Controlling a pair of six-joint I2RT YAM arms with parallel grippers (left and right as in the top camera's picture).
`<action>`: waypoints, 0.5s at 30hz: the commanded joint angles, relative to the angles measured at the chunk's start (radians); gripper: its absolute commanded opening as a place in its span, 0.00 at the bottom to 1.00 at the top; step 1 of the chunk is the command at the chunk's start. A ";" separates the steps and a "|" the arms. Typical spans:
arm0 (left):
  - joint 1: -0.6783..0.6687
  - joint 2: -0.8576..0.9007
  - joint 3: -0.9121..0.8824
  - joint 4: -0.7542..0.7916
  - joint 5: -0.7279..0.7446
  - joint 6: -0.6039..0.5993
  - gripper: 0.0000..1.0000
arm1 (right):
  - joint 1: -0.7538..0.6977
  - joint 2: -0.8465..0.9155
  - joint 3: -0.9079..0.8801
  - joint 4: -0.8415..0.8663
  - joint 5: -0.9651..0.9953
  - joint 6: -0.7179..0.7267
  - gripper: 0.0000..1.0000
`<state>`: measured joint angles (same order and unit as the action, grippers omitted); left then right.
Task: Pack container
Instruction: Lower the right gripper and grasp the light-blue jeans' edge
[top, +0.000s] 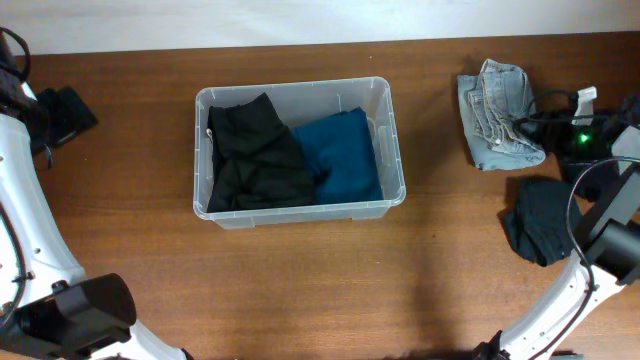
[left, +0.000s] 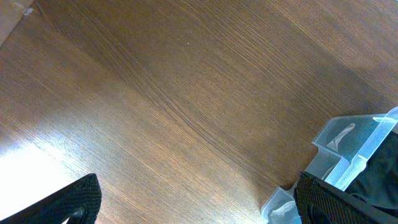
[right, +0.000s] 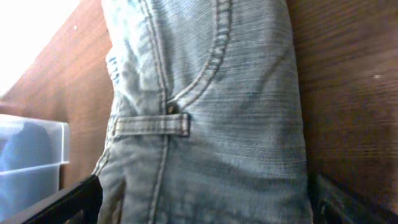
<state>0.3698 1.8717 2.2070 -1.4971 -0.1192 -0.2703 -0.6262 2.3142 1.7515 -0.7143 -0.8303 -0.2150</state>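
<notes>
- As the jeans (top: 497, 125) lie directly beneath the right gripper (right: 208, 208), its fingers spread wide with nothing clasped, that arm is judged the nearer.
- The container (top: 300, 213) is set centrally, to that gripper's left, long axis left-to-right, part-filled with clothes (top: 260, 160).
- The left gripper (left: 199, 202) is seen spread and empty beside the container's corner.
- Denim seams are shown only by the right wrist view.

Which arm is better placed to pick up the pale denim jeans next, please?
Right: the pale denim jeans lie under the open right fingers, while the left fingers hang over the wooden table beside the clear plastic container.
</notes>
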 joint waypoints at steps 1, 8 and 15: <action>0.002 -0.024 0.011 0.000 0.007 -0.010 0.99 | -0.016 0.045 0.016 0.016 -0.061 0.049 0.98; 0.002 -0.024 0.011 0.000 0.007 -0.010 0.99 | -0.023 0.089 0.016 0.026 -0.127 0.048 0.98; 0.002 -0.024 0.011 0.000 0.007 -0.010 0.99 | -0.017 0.100 0.016 0.042 -0.238 0.049 0.98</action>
<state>0.3698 1.8717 2.2070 -1.4967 -0.1188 -0.2703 -0.6483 2.3779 1.7580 -0.6731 -0.9974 -0.1703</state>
